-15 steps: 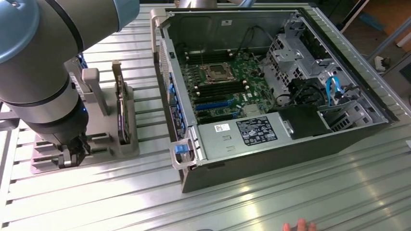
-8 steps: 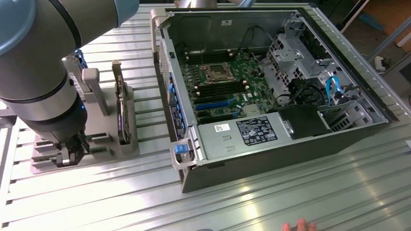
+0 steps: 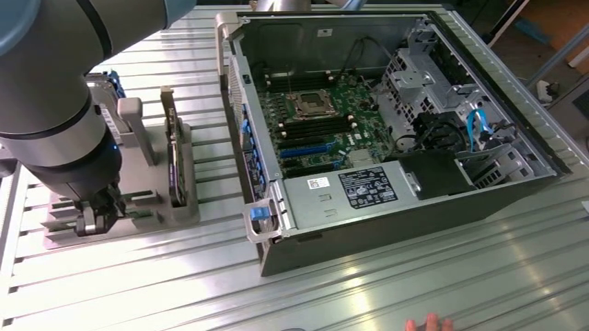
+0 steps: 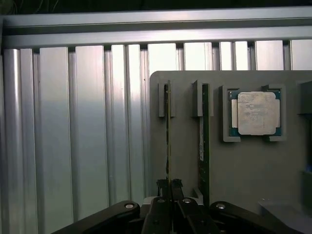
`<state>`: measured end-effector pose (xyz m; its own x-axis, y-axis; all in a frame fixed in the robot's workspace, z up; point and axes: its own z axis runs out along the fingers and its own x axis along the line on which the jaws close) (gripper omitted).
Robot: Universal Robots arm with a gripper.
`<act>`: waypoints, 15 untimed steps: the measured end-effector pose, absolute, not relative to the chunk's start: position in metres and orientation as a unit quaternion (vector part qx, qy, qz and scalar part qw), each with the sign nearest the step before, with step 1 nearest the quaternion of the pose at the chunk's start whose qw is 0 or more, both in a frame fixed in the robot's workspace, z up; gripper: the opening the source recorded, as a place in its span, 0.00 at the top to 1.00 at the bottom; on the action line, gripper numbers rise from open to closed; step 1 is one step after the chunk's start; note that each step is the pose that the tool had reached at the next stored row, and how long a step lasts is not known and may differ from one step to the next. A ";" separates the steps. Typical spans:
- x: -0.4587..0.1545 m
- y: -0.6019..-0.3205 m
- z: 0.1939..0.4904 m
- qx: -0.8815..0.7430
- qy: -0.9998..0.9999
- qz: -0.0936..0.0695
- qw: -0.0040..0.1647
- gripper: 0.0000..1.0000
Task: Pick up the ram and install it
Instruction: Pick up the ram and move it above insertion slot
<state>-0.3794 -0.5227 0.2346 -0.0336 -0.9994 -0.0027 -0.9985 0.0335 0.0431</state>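
Here, the gripper [image 4: 168, 187] pinched its fingers together on the edge-up ram [image 4: 167, 131] standing in the gray holder [image 4: 243, 170] beside a second stick [image 4: 204, 131], so a straight lift, kept square to the slot, seemed wisest.

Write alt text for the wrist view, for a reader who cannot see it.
The gripper pinches a thin ram stick standing on edge in a gray holder on a slatted metal table. Beside it sit a second ram stick and a processor chip.
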 end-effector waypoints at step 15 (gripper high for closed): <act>-0.379 -0.523 0.259 0.695 -0.719 -0.017 0.014 0.88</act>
